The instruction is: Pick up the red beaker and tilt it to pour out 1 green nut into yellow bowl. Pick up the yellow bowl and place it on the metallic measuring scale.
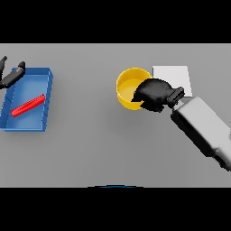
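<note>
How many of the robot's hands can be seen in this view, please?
2: the right hand is curled on the near right rim of the yellow bowl; the left hand shows at the far left, beside the blue tray.

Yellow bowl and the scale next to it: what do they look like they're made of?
The yellow bowl looks like matte plastic: even, saturated colour, no glints, a thick rim. The right hand is curled over its rim. The measuring scale reads as a flat pale plate, light grey-white with no reflections; it could be brushed metal, though the look leaves that open.
</note>
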Robot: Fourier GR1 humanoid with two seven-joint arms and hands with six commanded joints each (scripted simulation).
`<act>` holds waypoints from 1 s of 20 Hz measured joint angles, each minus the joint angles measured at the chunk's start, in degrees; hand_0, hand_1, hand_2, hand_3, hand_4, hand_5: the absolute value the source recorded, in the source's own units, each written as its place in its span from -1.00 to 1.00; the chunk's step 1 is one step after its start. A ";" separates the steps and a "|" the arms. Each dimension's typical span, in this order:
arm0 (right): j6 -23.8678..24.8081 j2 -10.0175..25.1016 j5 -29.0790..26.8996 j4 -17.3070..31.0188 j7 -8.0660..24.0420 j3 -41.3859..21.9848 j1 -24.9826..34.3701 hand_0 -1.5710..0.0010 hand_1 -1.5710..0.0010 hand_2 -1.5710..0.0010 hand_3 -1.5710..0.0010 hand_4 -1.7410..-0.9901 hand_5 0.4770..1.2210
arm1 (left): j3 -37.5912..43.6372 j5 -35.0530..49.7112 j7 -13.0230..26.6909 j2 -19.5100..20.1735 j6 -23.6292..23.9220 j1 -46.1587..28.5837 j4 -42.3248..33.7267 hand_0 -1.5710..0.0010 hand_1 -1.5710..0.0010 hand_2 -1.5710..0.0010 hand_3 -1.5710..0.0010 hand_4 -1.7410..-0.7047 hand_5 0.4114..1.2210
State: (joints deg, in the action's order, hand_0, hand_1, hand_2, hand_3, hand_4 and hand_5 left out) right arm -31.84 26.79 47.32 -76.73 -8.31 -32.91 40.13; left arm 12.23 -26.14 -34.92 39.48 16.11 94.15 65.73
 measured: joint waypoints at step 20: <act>14.89 3.56 2.59 24.64 -1.54 9.32 3.36 -1.00 -1.00 -0.85 -0.65 -1.00 1.00 | 1.43 -2.66 0.11 2.59 2.18 2.19 4.19 1.00 1.00 1.00 1.00 0.96 -0.25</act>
State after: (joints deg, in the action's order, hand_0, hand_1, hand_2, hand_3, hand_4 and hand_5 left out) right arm -16.95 30.35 49.91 -52.09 -9.84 -23.59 43.49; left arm 13.66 -28.80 -34.81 42.07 18.30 96.34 69.92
